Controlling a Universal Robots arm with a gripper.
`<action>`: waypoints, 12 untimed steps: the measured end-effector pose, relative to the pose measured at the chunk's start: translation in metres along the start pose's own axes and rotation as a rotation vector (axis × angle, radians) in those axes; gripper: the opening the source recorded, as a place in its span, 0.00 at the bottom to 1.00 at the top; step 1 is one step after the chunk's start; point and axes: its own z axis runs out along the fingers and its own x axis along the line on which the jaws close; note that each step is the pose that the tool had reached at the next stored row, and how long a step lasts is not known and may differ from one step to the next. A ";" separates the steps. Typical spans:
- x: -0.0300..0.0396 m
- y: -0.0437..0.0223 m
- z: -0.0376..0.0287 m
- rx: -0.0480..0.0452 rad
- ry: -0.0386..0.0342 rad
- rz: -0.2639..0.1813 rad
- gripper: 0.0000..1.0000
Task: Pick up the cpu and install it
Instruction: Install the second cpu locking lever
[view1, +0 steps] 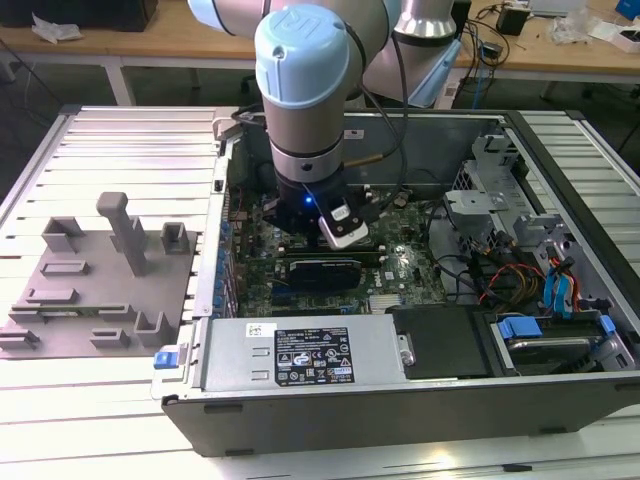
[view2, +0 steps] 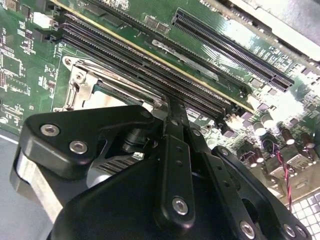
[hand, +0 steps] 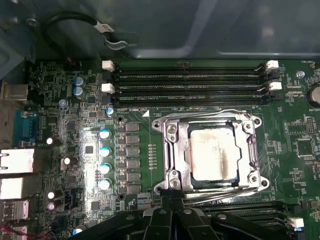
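Observation:
In the first wrist view the cpu (hand: 212, 152), a silver-grey square with pale stains on its top, lies flat inside the metal-framed socket (hand: 172, 150) on the green motherboard (hand: 75, 145). My gripper (hand: 171, 196) hangs just off the socket's near edge, its black fingers shut together with nothing between them. In the second wrist view the gripper (view2: 172, 105) points at the socket's frame (view2: 82, 82) beside the memory slots (view2: 150, 65). In the exterior view the arm's wrist (view1: 305, 195) reaches down into the open computer case (view1: 400, 400).
A grey fixture plate (view1: 90, 290) with upright blocks lies on the table at the exterior view's left. Inside the case are a power supply (view1: 300, 355), a drive cage (view1: 490, 190), coloured cables (view1: 500, 275) and blue latches (view1: 555, 290).

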 end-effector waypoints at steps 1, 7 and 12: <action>0.0001 -0.0001 0.0004 -0.0047 -0.0005 0.004 0.11; 0.0012 -0.0003 0.0021 -0.0194 -0.0027 0.020 0.11; 0.0016 -0.0004 0.0021 -0.0207 -0.0034 0.025 0.11</action>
